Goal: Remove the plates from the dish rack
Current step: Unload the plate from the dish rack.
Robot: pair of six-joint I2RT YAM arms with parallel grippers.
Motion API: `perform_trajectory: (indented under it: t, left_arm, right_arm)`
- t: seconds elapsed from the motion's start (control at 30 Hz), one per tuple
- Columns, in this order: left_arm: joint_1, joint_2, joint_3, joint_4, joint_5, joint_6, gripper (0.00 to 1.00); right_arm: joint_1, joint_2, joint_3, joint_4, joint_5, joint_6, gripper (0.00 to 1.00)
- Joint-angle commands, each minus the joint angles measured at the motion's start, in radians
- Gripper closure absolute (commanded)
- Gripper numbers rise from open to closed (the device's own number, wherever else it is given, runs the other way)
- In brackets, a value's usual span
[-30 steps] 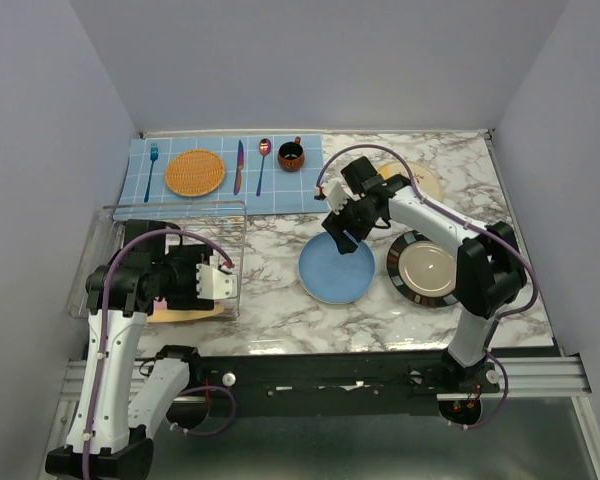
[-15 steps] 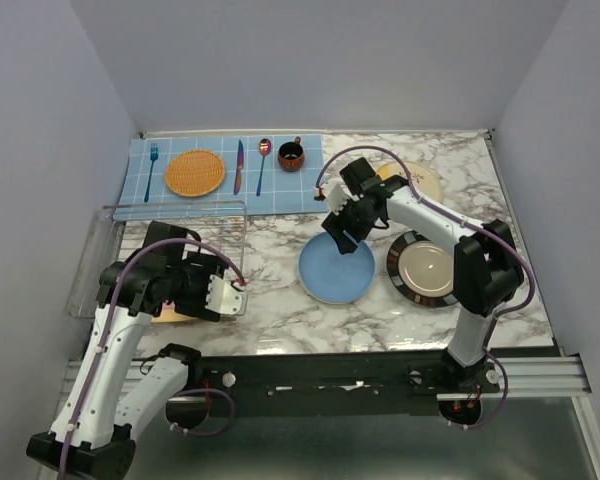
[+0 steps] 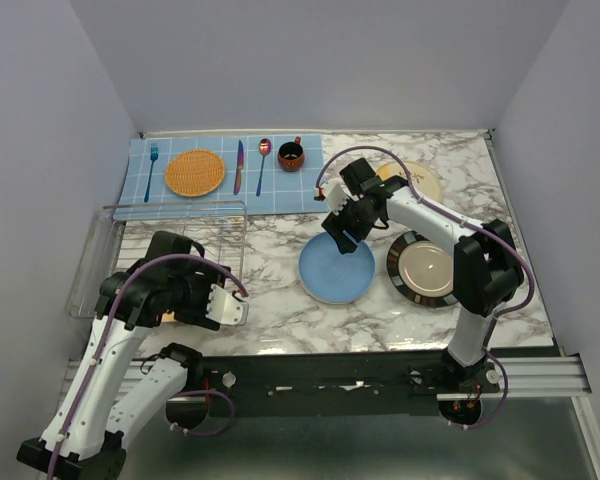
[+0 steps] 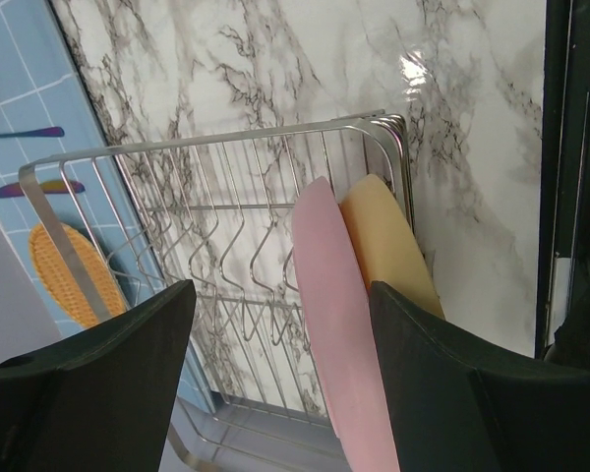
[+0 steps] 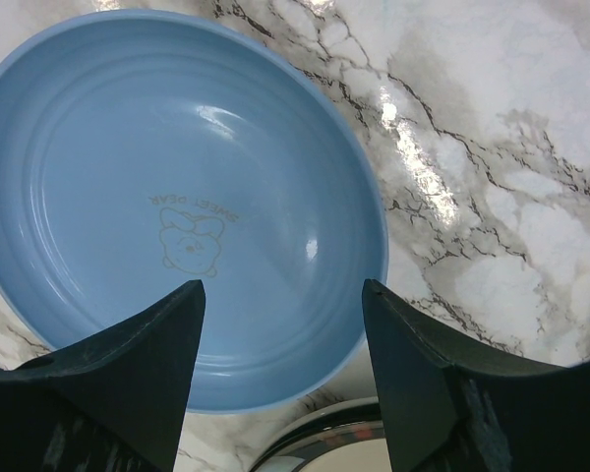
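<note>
Left gripper (image 4: 280, 293) released, fingers (image 4: 98, 383) spread wide, nothing between them; it hangs off the near end of the rack (image 4: 216, 139). Straight ahead of it the pink plate (image 4: 334, 324) stands on edge in the rack, tilted. Yellow plate (image 4: 388, 246) stands just beside it toward the right finger, in the last slot before the rack's rounded end rail. Pink's rim lines up with the gap between the fingers and is clear of both. Toward the left finger, bare dividers run down the rest of the rack; past them lie the placemat (image 4: 20, 98) and orange disc (image 4: 74, 275). Beyond the end rail there is open marble. Right gripper (image 5: 280, 290) also released, fingers wide, hovering over the blue plate (image 5: 177, 197), which lies flat on the table (image 3: 270, 250) directly beneath. Its rim curves out past the left finger, with room there, but passes right at the right fingertip. Bare marble shows off the right finger side. Black-rimmed plate (image 3: 425, 268) lies flat just beside the blue one, back toward the gripper's own arm. The gap between the two rims is narrow; cannot tell if they touch. Cream plate (image 3: 427, 186) lies flat farther off, partly under the right arm. A broad strip of marble separates the blue plate from the rack, open between the two grippers.
</note>
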Motion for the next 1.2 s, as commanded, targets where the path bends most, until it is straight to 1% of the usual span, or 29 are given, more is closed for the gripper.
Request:
perform_trajectory:
  t: [0.0, 0.33, 0.57, 0.6, 0.73, 0.93, 1.03, 1.07, 1.13, 1.17]
  left_arm:
    - [-0.015, -0.001, -0.027, -0.187, -0.03, 0.014, 0.2]
    - [-0.02, 0.004, -0.066, -0.186, -0.08, 0.015, 0.21]
    - [-0.02, -0.002, -0.08, -0.172, -0.169, 0.014, 0.21]
    - [-0.02, -0.004, -0.092, -0.161, -0.195, 0.009, 0.21]
    - [-0.02, -0.028, -0.132, -0.141, -0.228, 0.003, 0.25]
    - [-0.02, -0.082, -0.187, -0.08, -0.249, 0.008, 0.35]
    - [-0.02, -0.096, -0.207, -0.058, -0.255, 0.001, 0.43]
    - [-0.02, -0.097, -0.211, -0.052, -0.265, -0.005, 0.5]
    - [-0.02, -0.1, -0.225, -0.041, -0.274, -0.009, 0.56]
    - [-0.02, -0.1, -0.227, -0.035, -0.28, -0.014, 0.63]
  right_arm:
    - [0.01, 0.015, -0.018, 0.013, 0.024, 0.003, 0.27]
    - [0.013, 0.011, -0.018, 0.014, 0.015, 0.003, 0.27]
    - [0.011, 0.015, -0.021, 0.013, 0.012, 0.0, 0.27]
    - [0.011, 0.016, -0.018, 0.01, 0.011, -0.001, 0.27]
    - [0.011, 0.016, -0.02, 0.007, 0.01, -0.001, 0.27]
    - [0.011, 0.015, -0.029, 0.005, 0.015, -0.002, 0.27]
    - [0.011, 0.016, -0.029, 0.005, 0.015, -0.003, 0.27]
    - [0.011, 0.016, -0.028, 0.005, 0.017, -0.003, 0.27]
    - [0.011, 0.018, -0.026, 0.003, 0.015, -0.003, 0.27]
    - [0.011, 0.018, -0.026, 0.003, 0.015, -0.003, 0.27]
